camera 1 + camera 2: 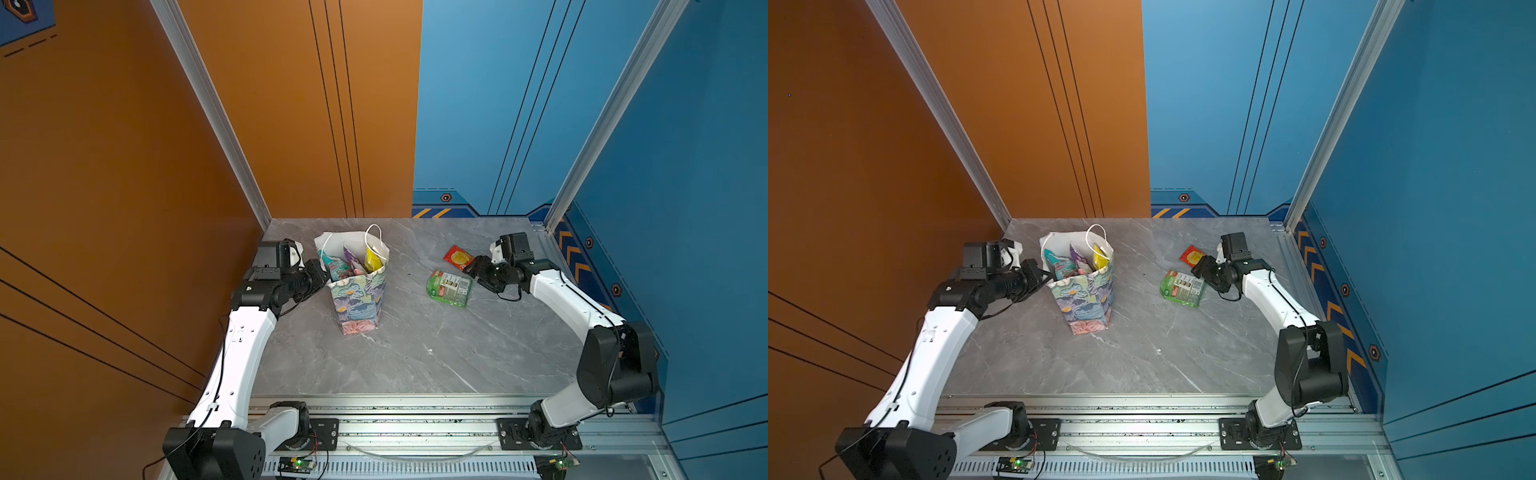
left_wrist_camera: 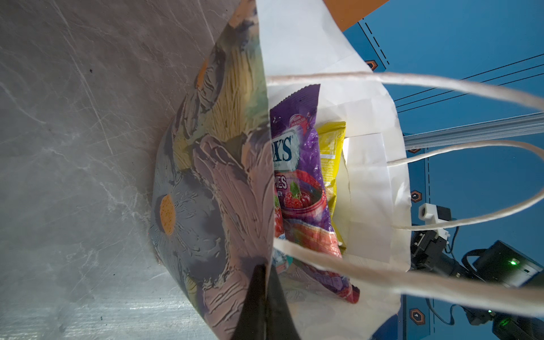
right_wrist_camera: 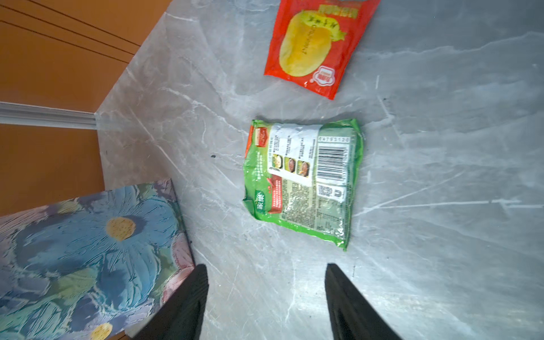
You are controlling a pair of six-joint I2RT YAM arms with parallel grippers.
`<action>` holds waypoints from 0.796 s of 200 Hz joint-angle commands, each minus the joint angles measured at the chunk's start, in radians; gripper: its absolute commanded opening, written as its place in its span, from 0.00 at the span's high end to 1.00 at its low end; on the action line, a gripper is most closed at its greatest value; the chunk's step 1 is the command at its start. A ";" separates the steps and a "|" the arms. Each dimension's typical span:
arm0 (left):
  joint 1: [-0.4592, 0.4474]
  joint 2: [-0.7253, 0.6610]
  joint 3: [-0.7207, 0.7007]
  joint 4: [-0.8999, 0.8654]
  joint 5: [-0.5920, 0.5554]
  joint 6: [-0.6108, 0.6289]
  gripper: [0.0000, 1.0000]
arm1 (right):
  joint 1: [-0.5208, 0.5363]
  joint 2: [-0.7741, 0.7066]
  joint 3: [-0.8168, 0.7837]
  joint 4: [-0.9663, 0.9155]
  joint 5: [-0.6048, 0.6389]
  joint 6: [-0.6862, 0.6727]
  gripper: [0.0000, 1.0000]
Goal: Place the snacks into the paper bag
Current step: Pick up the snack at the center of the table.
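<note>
Flat green packet (image 3: 303,179), red packet (image 3: 315,44), paper bag (image 3: 88,250), parted tool (image 3: 265,266)

purple packet (image 2: 304,176) half hidden behind paper bag (image 2: 223,182) wall (1st letters covered); red packet (image 3: 309,50) cropped at pic edge.

table (image 1: 415,353): grey marble-look slab, thin white veins
paper bag (image 1: 359,299): stands on it, left-rear area
green packet (image 1: 449,289): flat, right of bag, well apart (barcode side up)
red packet (image 1: 458,257): flat, just behind green packet, small gap, not touching
</note>
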 commanded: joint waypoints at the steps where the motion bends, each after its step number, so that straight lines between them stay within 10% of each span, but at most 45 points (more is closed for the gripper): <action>1: 0.007 -0.015 -0.010 0.003 0.028 -0.006 1.00 | -0.021 0.044 -0.032 0.046 0.027 -0.002 0.36; 159: 0.007 -0.014 -0.005 0.004 0.029 -0.007 1.00 | -0.024 0.324 0.017 0.165 0.078 0.055 0.47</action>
